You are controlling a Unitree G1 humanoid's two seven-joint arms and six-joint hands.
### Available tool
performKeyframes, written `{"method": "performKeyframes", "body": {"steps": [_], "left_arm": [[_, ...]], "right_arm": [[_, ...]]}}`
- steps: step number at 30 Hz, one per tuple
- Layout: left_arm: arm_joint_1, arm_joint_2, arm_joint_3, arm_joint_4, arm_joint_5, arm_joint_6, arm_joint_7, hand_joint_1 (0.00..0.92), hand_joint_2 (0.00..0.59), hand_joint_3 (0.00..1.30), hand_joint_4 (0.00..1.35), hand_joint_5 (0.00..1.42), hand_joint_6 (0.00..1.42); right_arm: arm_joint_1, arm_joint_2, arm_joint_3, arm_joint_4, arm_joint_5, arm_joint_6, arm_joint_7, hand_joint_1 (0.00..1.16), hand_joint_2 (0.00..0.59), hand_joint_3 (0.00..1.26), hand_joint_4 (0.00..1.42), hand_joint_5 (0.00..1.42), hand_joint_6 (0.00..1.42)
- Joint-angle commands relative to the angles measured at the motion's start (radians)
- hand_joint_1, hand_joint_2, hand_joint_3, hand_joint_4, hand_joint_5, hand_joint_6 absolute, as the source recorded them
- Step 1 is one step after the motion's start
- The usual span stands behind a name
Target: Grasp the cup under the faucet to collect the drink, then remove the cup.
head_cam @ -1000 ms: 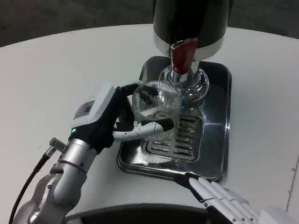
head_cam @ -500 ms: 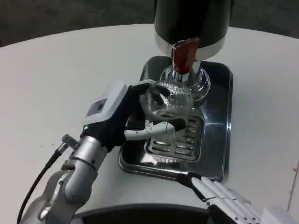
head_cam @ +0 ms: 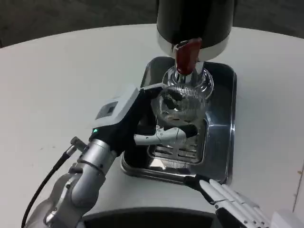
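A clear ribbed glass cup [head_cam: 179,102] stands over the grille of the steel drip tray [head_cam: 221,142], just below and in front of the red faucet lever [head_cam: 186,56] of the black dispenser [head_cam: 194,21]. My left hand [head_cam: 135,121] grips the cup from its left side, fingers wrapped around the wall. I cannot tell whether any drink is in the cup. My right hand [head_cam: 228,202] is held above the table by the tray's front edge, fingers stretched out flat and holding nothing.
The dispenser's chrome base [head_cam: 205,81] rises right behind the cup. White table [head_cam: 57,80] spreads to the left and right of the tray. A black cable [head_cam: 45,185] trails from my left forearm.
My left hand has carried the cup to the right, from the tray's left part to under the faucet. The right hand has barely shifted.
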Motion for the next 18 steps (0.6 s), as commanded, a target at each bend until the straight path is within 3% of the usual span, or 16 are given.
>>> {"method": "performKeyframes", "body": {"steps": [1, 10, 18], "left_arm": [[0.005, -0.002, -0.016, -0.010, 0.010, 0.012, -0.015, 0.672, 0.231, 0.72, 0.78, 0.99, 0.97], [0.014, 0.003, -0.018, -0.019, 0.013, 0.019, -0.009, 0.667, 0.223, 0.70, 0.78, 0.98, 0.97], [0.021, 0.005, -0.015, -0.032, 0.016, 0.036, -0.002, 0.789, 0.095, 0.65, 0.69, 0.83, 0.97]], "right_arm": [[0.020, -0.001, 0.000, -0.015, 0.013, 0.007, -0.011, 0.75, 0.484, 0.04, 0.00, 0.00, 0.00], [0.017, -0.007, 0.001, -0.015, 0.017, 0.014, -0.016, 0.74, 0.482, 0.04, 0.00, 0.00, 0.00], [0.021, -0.011, 0.004, -0.015, 0.022, 0.018, -0.025, 0.74, 0.486, 0.04, 0.00, 0.00, 0.00]]}}
